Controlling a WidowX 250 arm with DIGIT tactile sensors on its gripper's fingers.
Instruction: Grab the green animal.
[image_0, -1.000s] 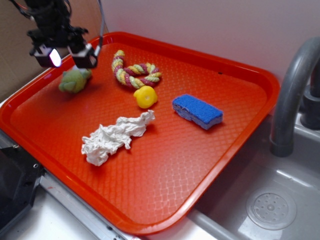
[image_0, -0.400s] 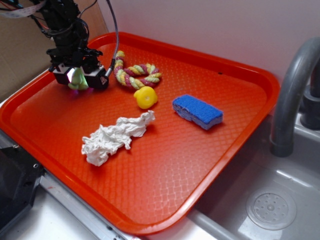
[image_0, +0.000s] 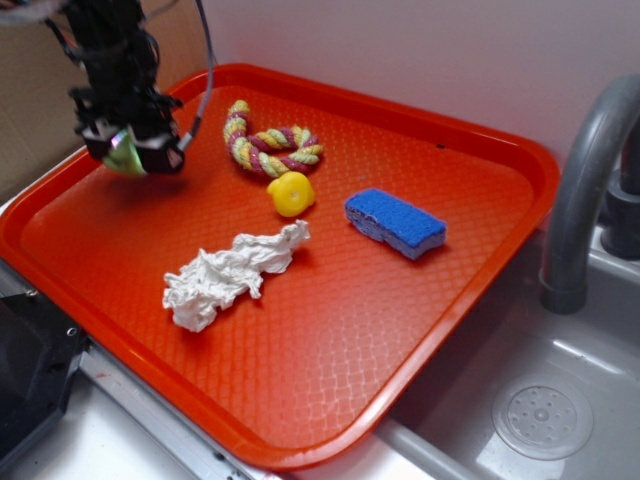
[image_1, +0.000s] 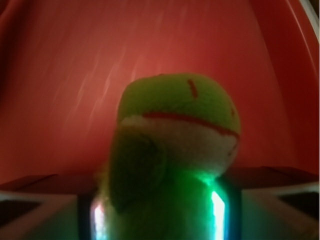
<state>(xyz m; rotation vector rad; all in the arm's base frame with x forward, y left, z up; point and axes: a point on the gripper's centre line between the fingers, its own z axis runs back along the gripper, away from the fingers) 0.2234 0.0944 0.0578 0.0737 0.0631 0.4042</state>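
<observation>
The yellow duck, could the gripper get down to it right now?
Probably not yet: the way to the duck looks open from above, but the gripper is already shut on the green animal, so it is occupied.

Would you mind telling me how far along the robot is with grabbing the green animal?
Nearly done. The gripper is shut on the green animal, and the exterior view shows it held above the red tray, apart from the rope toy. All that seems left is keeping the hold secure.
</observation>
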